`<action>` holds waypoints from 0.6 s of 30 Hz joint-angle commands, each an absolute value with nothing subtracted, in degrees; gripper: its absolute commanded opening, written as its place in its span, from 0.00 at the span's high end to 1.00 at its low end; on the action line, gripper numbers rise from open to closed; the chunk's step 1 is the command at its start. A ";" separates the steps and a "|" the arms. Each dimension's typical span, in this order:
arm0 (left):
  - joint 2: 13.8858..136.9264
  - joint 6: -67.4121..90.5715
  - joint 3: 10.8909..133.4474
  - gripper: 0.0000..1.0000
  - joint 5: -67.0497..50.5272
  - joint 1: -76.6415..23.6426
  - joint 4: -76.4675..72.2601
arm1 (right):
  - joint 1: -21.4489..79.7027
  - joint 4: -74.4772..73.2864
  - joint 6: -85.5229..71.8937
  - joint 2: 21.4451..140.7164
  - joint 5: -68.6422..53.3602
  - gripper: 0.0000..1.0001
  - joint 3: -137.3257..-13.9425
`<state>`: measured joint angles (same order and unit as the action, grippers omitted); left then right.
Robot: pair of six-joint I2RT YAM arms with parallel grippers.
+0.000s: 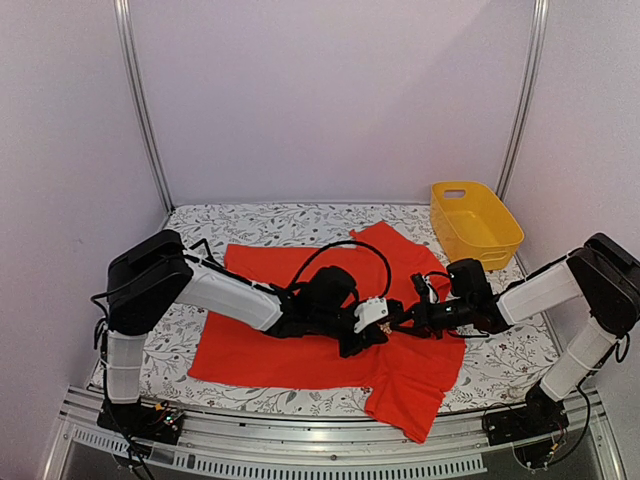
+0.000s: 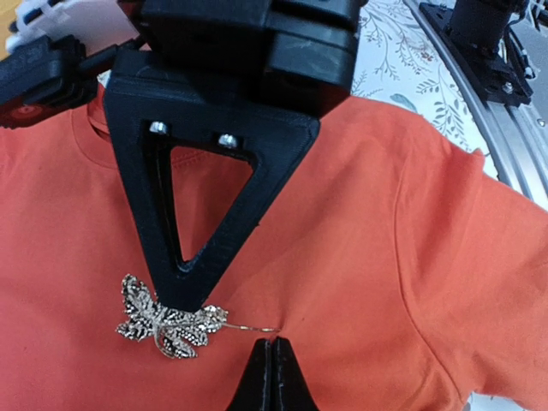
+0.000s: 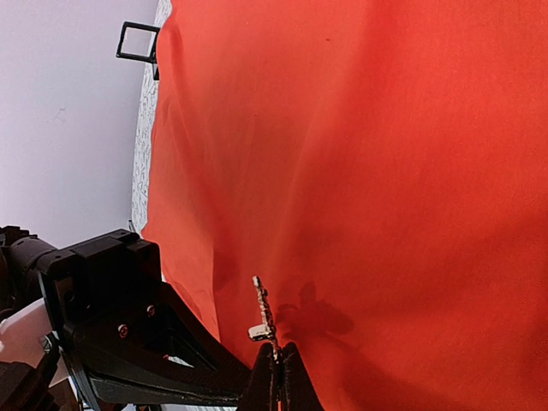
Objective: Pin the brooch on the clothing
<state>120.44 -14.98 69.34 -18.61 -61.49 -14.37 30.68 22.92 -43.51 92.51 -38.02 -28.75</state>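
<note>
Two tools meet nose to nose over the chest of the shirt (image 2: 411, 223), which is spread on the counter (image 1: 250, 222). Left tool (image 2: 271, 368) is fully shut, tips down at the fabric just beside the end of the pin (image 2: 253, 328); can't tell if it pinches cloth. Right tool (image 3: 276, 372) is shut on the brooch (image 2: 167, 321), held below the collar, touching the red fabric or just above it, unclear. Risks: the thin edge grip lets the brooch twist or drop; pin skates flat instead of piercing; slack cloth bunches; pin catches both layers; tools this close may collide. Yellow basket (image 1: 475, 222) sits far back, out of play.
</note>
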 commanded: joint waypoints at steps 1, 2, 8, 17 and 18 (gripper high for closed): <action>118.40 -15.20 68.34 1.00 -18.13 -61.17 -15.93 | 30.40 22.83 -43.14 91.78 -38.03 1.00 -28.01; 118.39 -15.21 68.30 1.00 -18.14 -61.22 -15.99 | 30.40 22.89 -43.22 91.72 -38.15 1.00 -27.70; 118.90 -15.42 68.72 1.00 -18.35 -61.23 -15.97 | 30.41 23.48 -43.93 91.56 -38.74 1.00 -26.68; 120.02 -15.72 69.46 1.00 -17.43 -61.23 -15.68 | 30.46 23.55 -44.27 91.64 -41.01 1.00 -26.63; 120.20 -15.69 69.62 1.00 -17.41 -61.26 -15.68 | 30.49 23.55 -44.29 91.74 -41.16 1.00 -26.63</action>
